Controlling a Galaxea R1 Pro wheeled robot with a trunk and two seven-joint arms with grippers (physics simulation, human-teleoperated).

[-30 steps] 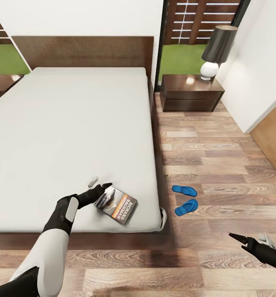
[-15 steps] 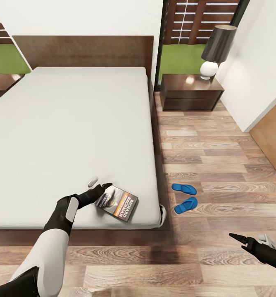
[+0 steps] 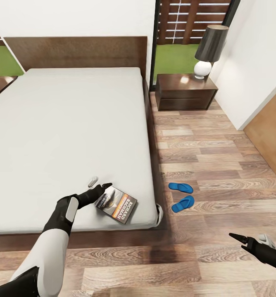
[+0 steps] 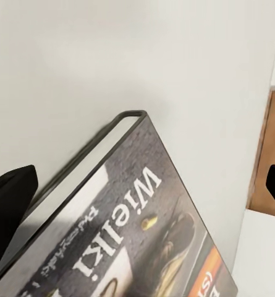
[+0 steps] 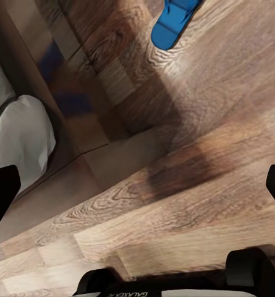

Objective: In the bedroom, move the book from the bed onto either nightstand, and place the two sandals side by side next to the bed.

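Bedroom seen from the head view: big bed [image 3: 72,123] w/ white mattress, wood plank floor [image 3: 220,165], dark nightstand [image 3: 183,93] w/ a lamp [image 3: 207,49] by the window at the bed's far right corner. The book [image 3: 116,203] lies flat on the mattress near the foot-end right corner, cover up. Left hand [image 3: 99,184] is at the book's far corner, fingers spread open: one dark finger [image 3: 107,185] touching or just over the book's edge; nothing gripped yet. In the left wrist view the book [image 4: 137,235] runs between the two dark fingertips, its grey page edge towards the mattress, so it lies straight ahead of the hand. The book's long axis runs diagonally, from the hand towards the bed's foot-right corner. Right hand [image 3: 249,239] hangs open over the floor, low right, well apart from the book; left arm is clearly the nearer one. Two blue sandals [image 3: 181,187] [image 3: 182,204] lie on the floor just beside the bed's right side, near each other but splayed, not parallel; right wrist view catches one sandal [image 5: 174,21]. Likely step: closing on the book's corner; thin book flat on soft mattress may slide rather than lift.
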